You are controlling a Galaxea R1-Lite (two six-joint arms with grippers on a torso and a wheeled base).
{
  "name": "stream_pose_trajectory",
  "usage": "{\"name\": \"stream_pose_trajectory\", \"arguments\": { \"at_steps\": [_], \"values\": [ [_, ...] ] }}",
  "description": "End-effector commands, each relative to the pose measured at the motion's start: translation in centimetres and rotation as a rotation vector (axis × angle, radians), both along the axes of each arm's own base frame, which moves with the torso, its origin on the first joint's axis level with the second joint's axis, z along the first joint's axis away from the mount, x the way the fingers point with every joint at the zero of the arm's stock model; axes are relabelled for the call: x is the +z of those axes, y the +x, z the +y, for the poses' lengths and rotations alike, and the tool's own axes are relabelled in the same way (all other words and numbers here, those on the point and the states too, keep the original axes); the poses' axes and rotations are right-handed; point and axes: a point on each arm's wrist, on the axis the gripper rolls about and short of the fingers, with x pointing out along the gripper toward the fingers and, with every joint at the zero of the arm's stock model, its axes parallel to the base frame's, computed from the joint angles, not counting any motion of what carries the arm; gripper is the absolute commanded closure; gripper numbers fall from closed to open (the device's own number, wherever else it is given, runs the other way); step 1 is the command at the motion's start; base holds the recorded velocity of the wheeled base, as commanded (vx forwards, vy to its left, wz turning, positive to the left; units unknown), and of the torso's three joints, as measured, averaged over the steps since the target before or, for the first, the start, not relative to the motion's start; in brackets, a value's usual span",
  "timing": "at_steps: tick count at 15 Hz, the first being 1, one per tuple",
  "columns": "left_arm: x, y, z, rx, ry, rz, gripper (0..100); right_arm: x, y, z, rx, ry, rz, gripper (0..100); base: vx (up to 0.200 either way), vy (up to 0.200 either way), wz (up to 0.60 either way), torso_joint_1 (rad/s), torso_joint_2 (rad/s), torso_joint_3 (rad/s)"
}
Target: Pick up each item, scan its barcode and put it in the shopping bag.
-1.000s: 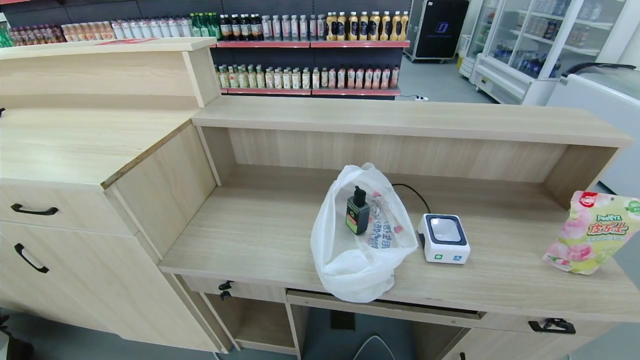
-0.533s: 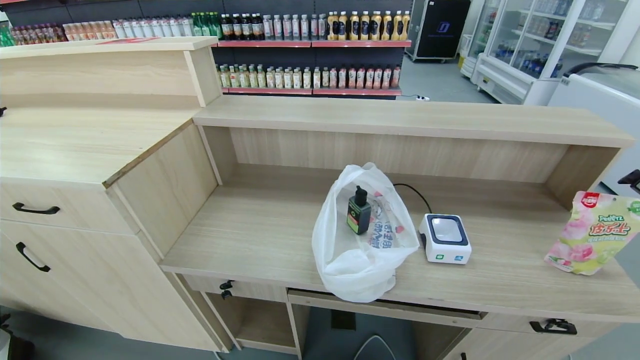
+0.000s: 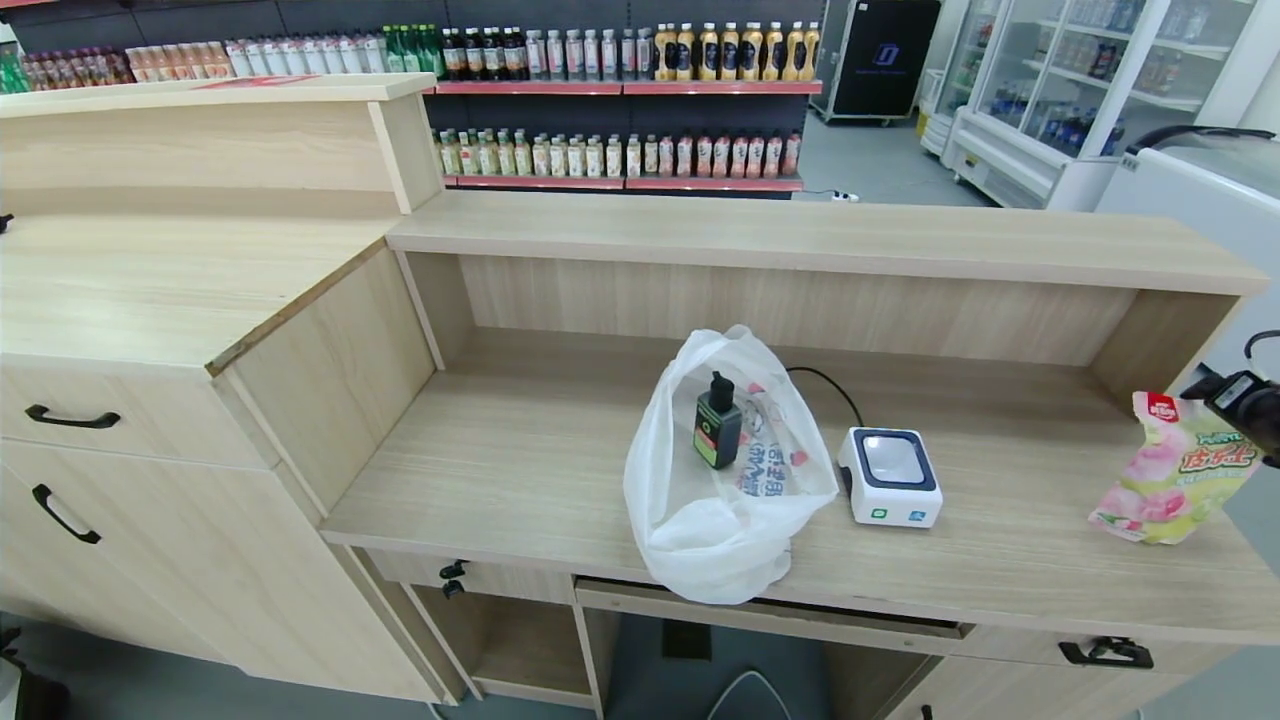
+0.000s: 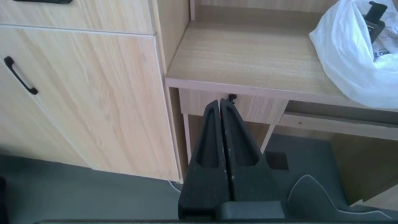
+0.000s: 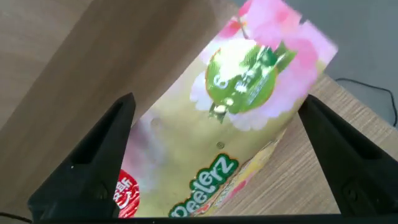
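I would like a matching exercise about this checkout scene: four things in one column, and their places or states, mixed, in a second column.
1. bottle
2. scanner
3. pouch
4. left gripper

A. shut
B. inside the shopping bag
C. at the right end, with the open right gripper around it
D. on the counter, beside the shopping bag

Pairs: 1-B, 2-D, 3-C, 4-A

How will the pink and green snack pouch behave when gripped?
The pouch stands tilted on the counter, so a push would probably tip it. Its glossy film looks slippery and will likely buckle inside the open right gripper.
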Motion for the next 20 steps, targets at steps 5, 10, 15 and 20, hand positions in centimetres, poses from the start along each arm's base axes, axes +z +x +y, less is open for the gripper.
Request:
{"name": "stream_pose_trajectory", "arguments": {
  "at_steps": [5,10,15,20],
  "values": [
    [0.0,0.0,0.0,0.001,0.0,0.0,100,-4.7,0.0,1.6,0.024,0.006,0.171,0,0.0,0.0,0.0,0.0,0.0,0.0],
    [0.0,0.0,0.0,0.001,0.0,0.0,100,-5.8,0.6,2.5,0.073,-0.016,0.193,0,0.0,0.0,0.0,0.0,0.0,0.0],
    [0.0,0.0,0.0,0.001,0.0,0.0,100,-6.6,0.5,2.6,0.134,-0.151,0.312,100,0.0,0.0,0.0,0.0,0.0,0.0],
    [0.0,0.0,0.0,0.001,0.0,0.0,100,-7.6,-0.1,3.1,0.122,-0.257,0.28,100,0.0,0.0,0.0,0.0,0.0,0.0]
  ]
}}
